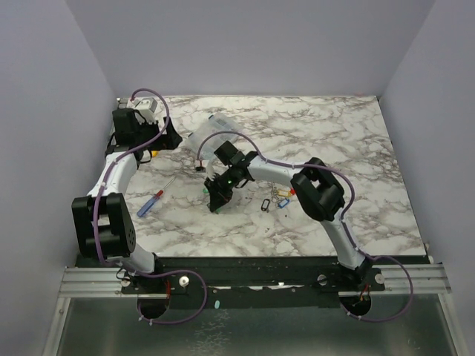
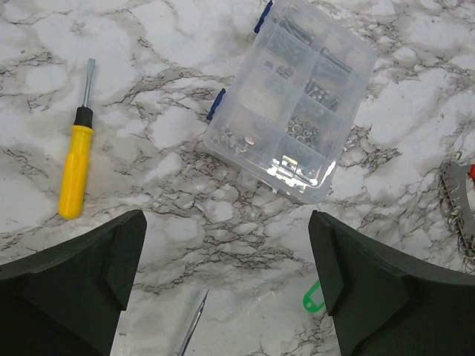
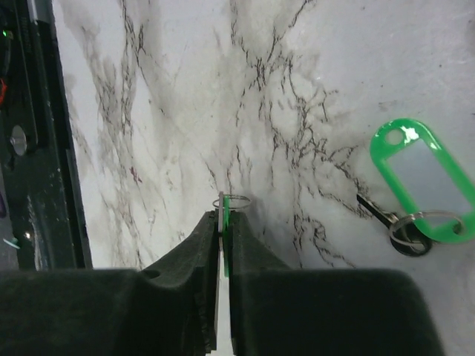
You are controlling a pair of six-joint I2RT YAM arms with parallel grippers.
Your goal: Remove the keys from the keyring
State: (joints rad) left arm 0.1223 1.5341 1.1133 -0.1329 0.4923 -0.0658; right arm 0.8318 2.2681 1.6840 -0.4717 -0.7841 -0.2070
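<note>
Two black fingers (image 3: 200,252) rise from the bottom edge, pressed together on a thin green tag (image 3: 224,237) seen edge-on. A small silvery ring (image 3: 241,199) sits at their tips, over the white, grey-veined tabletop (image 3: 312,89). To the right a second tag (image 3: 423,178), also green with a pale insert, lies flat, joined by a second ring (image 3: 438,215) to a dark key (image 3: 378,213). A black rail (image 3: 37,148) runs down the left edge.

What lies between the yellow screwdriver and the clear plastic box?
Nothing; the left wrist view shows only bare marble table between the screwdriver and the box.
</note>
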